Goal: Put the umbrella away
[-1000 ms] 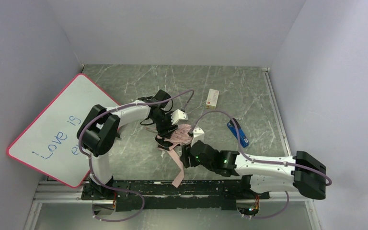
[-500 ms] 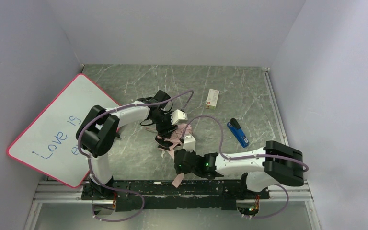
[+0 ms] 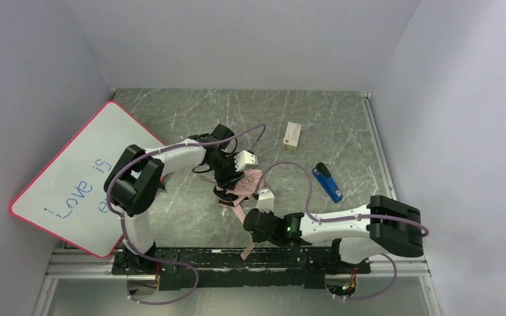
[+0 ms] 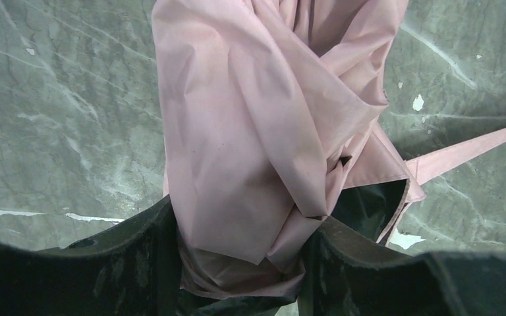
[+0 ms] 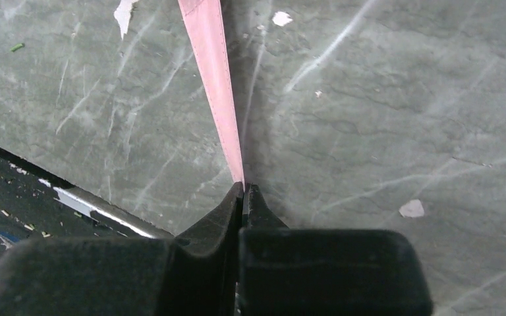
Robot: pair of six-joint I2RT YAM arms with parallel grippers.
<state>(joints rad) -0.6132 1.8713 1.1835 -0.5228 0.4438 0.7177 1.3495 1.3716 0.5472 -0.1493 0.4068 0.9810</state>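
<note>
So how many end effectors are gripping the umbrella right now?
2. The left end effector clamps the bunched umbrella mid-table; the right end effector pinches its strap near the front edge.

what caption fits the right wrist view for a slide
Right fingers pinched shut on the umbrella's pink strap, drawn straight over the marble table

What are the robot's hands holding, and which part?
Both hold the umbrella. The left gripper clamps its bunched pink fabric; the right gripper pinches its pink strap.
</note>
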